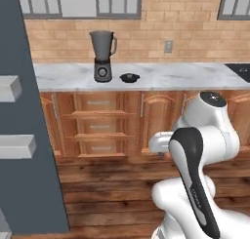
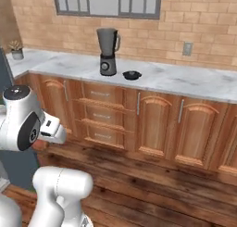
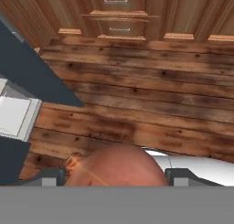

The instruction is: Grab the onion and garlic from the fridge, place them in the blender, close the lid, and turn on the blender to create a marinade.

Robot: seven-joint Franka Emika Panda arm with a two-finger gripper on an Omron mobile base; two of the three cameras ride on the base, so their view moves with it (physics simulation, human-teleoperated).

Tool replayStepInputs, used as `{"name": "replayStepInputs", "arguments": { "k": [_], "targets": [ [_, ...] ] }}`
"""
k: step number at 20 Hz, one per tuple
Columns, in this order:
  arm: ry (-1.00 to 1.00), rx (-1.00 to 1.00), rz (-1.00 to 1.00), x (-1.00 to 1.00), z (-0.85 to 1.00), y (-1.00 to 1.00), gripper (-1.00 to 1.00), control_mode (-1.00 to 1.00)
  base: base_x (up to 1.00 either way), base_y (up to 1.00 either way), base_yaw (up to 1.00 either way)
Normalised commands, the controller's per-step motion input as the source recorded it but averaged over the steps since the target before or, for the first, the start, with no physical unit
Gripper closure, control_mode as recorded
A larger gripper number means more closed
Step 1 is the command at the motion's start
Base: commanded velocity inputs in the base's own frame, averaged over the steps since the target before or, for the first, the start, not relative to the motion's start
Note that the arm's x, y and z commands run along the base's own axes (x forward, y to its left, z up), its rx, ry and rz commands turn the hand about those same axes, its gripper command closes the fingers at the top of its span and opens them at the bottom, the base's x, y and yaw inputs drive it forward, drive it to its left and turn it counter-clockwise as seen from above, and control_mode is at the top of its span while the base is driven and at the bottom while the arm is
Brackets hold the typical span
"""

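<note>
While one onion (image 3: 116, 166) seemingly sits between the fingertips (image 3: 51, 176), one blender (image 1: 102, 56) stands.

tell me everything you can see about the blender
The blender stands upright on the marble counter against the brick wall. It has a dark grey rounded base with a round silver knob on its front, topped by a smoky translucent jar with a side handle. The jar's mouth has no lid on it; the black lid lies flat on the counter beside the base, apart from it. Nothing else touches the blender.
</note>
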Motion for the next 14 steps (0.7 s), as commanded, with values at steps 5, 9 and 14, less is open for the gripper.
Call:
{"name": "replayStepInputs", "arguments": {
  "k": [5, 9, 14],
  "targets": [
    [0.00, 0.00, 0.00, 0.00, 0.00, 0.00, 1.00, 1.00, 1.00, 0.02, -0.41],
    [0.00, 0.00, 0.00, 0.00, 0.00, 0.00, 1.00, 1.00, 1.00, 0.00, -0.16],
    [0.00, 0.00, 0.00, 0.00, 0.00, 0.00, 1.00, 1.00, 1.00, 0.00, 0.04]
  ]
}}
